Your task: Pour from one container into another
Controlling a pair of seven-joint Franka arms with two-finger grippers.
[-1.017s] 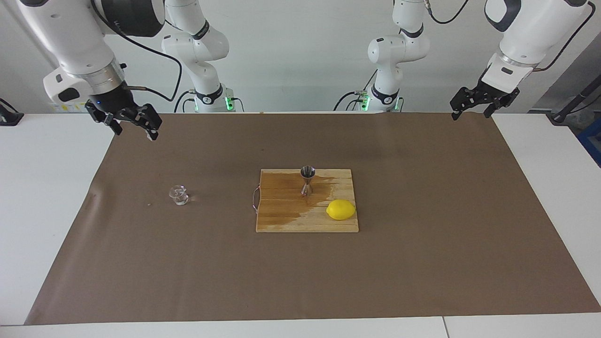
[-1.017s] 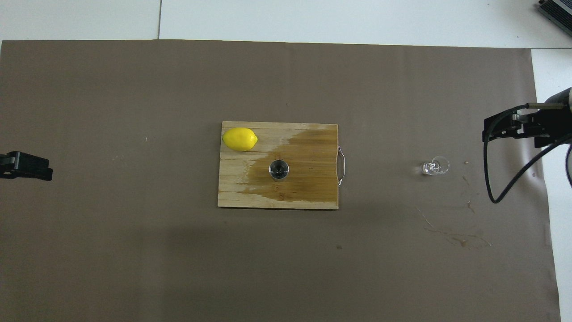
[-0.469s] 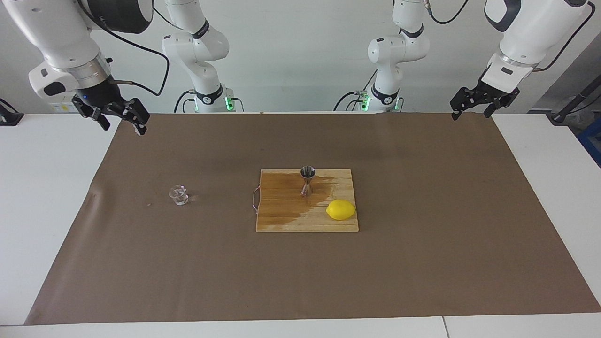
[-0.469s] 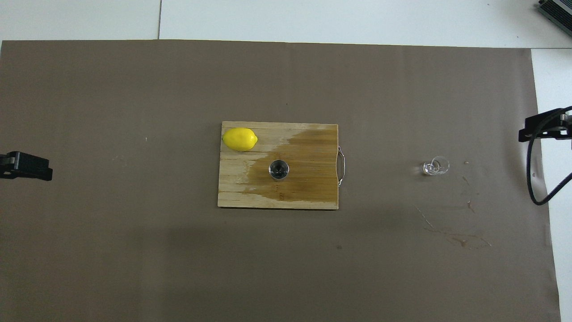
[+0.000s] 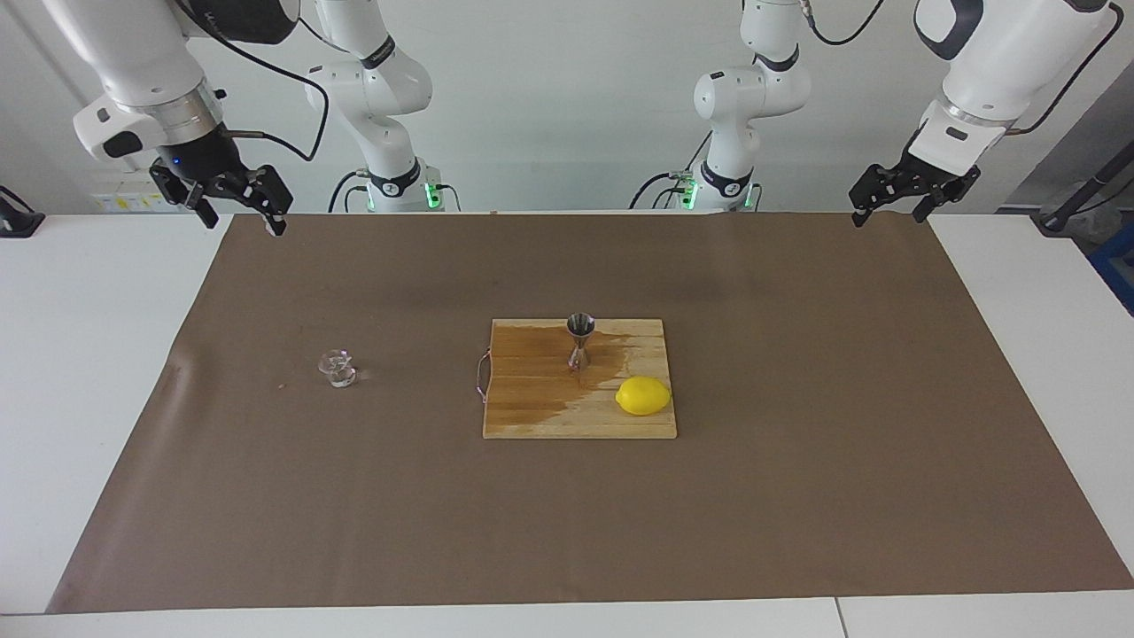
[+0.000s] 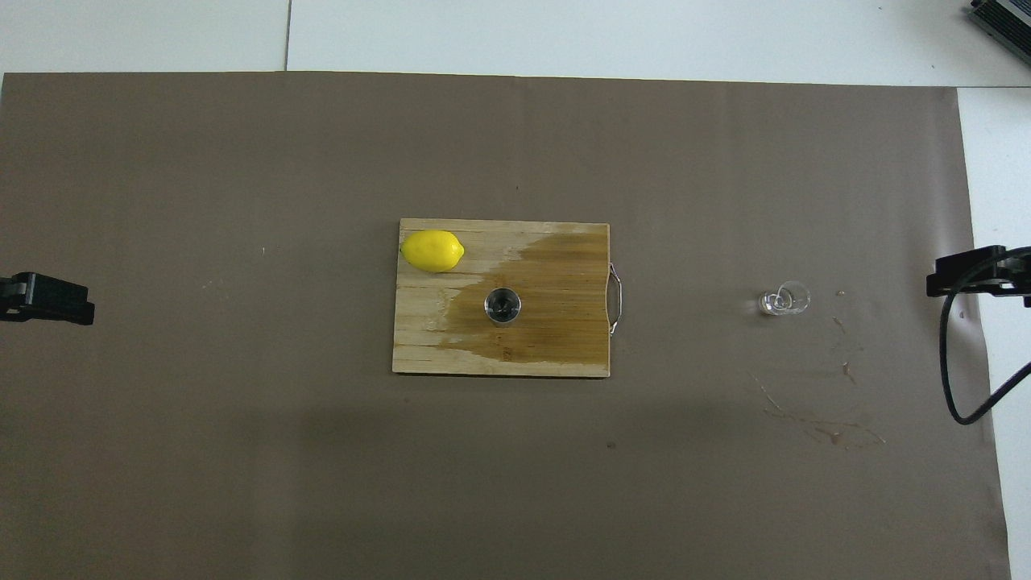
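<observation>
Glass cup sits on the desk below and forward of the right gripper, the nearer one; left gripper waits well apart. Both released, empty.

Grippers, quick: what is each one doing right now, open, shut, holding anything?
Left gripper: open, empty, raised over the mat's edge at its own end.
Right gripper: open, empty, raised over the mat's edge, away from the glass cup.
</observation>
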